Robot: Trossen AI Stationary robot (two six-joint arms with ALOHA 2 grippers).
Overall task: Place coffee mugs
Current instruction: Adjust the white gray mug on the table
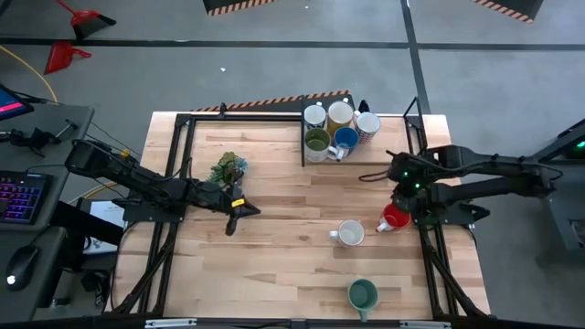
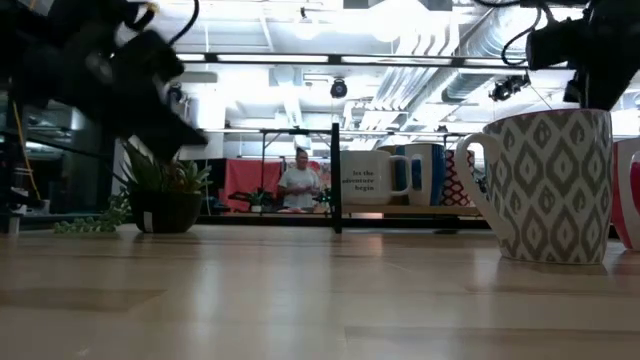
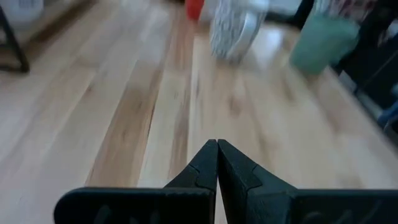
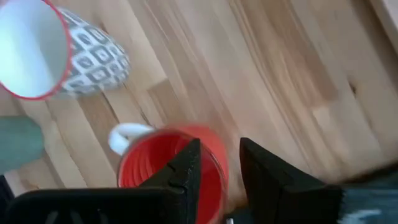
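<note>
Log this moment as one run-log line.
right gripper: part open above rim of red mug | left gripper: shut, empty, mid-table | patterned mug, teal mug: placed | rack: five mugs

Industrial lab or workshop. Exposed ceiling ducting (image 2: 470,50) and a concrete floor (image 1: 274,73) with hazard-striped markings (image 1: 242,6) surround the wooden tabletop (image 1: 274,256). A keyboard (image 1: 20,196) sits at 9 o'clock.

The worktop (image 1: 274,265) is pale wood planks in a black frame, standing on a grey concrete floor (image 1: 228,73) crossed by dark seams, with black-and-yellow hazard strips (image 1: 242,5) and a red dustpan (image 1: 87,20) near the far edge. To one side sits a desk with a lit keyboard (image 1: 20,196) and a mouse (image 1: 23,268). Beyond the worktop the room shows bright ceiling lights (image 2: 300,45), exposed ducts (image 2: 480,50), a long table (image 2: 270,135) and a person (image 2: 298,183) standing
</note>
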